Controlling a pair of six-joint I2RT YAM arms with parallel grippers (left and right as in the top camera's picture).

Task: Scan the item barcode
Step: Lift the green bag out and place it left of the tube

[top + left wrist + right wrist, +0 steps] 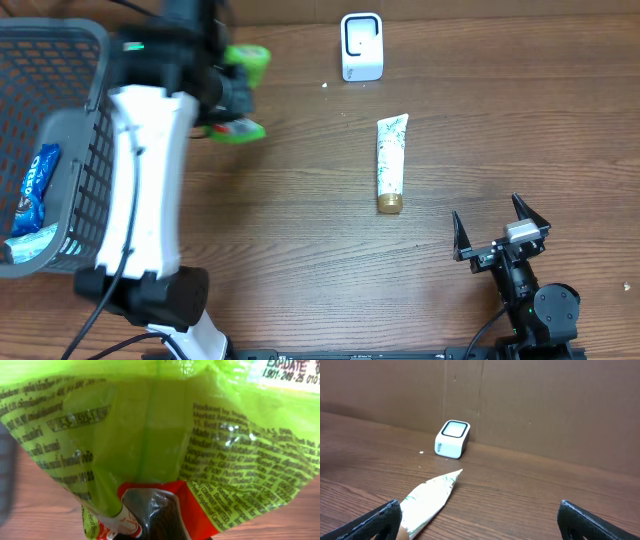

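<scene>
Green printed film of the snack packet [150,435] filled the left wrist view, with black text across it and a red panel at its lower edge. The left gripper [236,98] was pinched shut on this packet, which it held over the wooden table [300,260] just right of the wire basket [70,60]. A blue biscuit pack [35,185] lay inside the basket. The white scanner [361,46] stood at the far edge of the table, well apart from the packet and to its right. A white tube [391,165] with a leaf print lay flat between the scanner and the right gripper [488,218], its gold cap at the near end. The right gripper hung well above the table near the front edge, its two dark fingers spread wide and holding nothing. In the right wrist view, the crimped end of the tube pointed toward the scanner, which stood before a brown cardboard wall [545,405].
</scene>
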